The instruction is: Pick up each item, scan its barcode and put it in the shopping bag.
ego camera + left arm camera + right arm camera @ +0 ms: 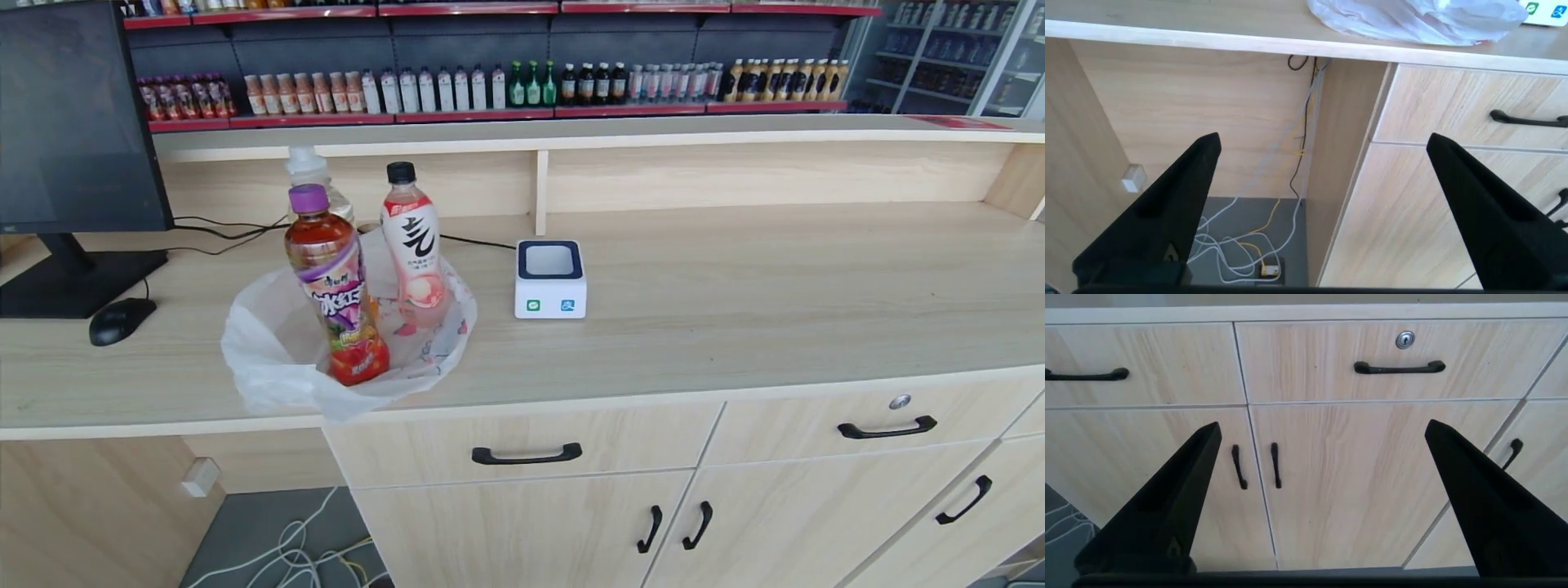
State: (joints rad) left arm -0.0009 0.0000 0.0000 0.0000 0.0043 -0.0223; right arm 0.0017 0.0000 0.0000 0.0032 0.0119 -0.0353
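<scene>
Left end effector (1321, 139), fingers spread apart, nothing held, sits below the surface (1167, 20) front edge, facing hanging cables (1300, 147). Right end effector (1321, 425), also spread apart and empty, faces drawers (1372, 384) lower than the scanner (549, 279). Shopping bag (261, 359) is just left of scanner, plastic reaching the front edge. Purple-cap bottle (336, 286) and black-cap bottle (415, 245) stand upright inside. Clear bottle (309, 171) is behind them; in bag or not, can't tell. Right of scanner a long stretch of surface runs to the side panel.
</scene>
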